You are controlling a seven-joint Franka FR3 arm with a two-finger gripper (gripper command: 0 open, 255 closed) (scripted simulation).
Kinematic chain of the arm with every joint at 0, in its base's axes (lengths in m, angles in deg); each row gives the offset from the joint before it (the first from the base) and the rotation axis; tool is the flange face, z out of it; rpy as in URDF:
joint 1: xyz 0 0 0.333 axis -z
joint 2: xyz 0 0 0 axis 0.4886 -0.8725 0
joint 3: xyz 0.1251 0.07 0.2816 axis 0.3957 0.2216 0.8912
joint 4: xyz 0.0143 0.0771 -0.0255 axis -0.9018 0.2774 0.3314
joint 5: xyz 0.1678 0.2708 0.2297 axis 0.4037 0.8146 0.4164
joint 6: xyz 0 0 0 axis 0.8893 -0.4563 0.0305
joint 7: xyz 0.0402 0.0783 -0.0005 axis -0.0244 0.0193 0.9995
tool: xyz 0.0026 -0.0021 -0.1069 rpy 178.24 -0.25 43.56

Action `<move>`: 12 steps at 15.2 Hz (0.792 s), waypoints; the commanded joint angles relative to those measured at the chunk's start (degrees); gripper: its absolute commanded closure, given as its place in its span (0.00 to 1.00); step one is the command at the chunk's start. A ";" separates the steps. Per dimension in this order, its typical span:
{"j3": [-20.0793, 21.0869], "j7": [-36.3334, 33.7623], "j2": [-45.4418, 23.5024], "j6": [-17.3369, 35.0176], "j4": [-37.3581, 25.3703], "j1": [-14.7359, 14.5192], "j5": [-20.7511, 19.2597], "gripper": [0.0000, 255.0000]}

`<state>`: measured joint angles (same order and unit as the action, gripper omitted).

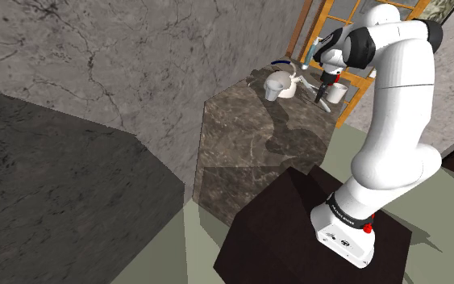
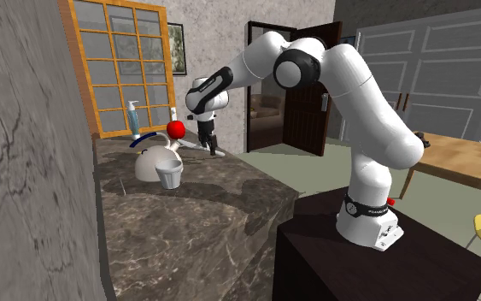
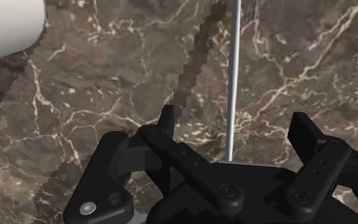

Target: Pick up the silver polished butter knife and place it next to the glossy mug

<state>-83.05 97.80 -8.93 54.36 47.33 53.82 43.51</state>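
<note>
Knife (image 3: 233, 76) runs straight out between my claw's (image 3: 236, 124) spread fingers, touching neither, over the dark marble counter (image 3: 107, 95), near the pale mug (image 2: 170, 176).

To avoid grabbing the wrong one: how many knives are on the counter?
1: a slim silver knife lying on the marble counter, between the open fingers of the gripper.

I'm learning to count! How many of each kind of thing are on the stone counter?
Knife: 1
Mug: 1
Kettle: 1
Bottle: 1
Cup: 1
Ball: 1
Total: 6
</note>
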 commanded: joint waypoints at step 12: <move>-1.37 -1.18 2.96 -5.49 -2.91 -0.67 -2.01 0.00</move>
<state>-84.42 96.63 -5.99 48.88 44.40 53.16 41.51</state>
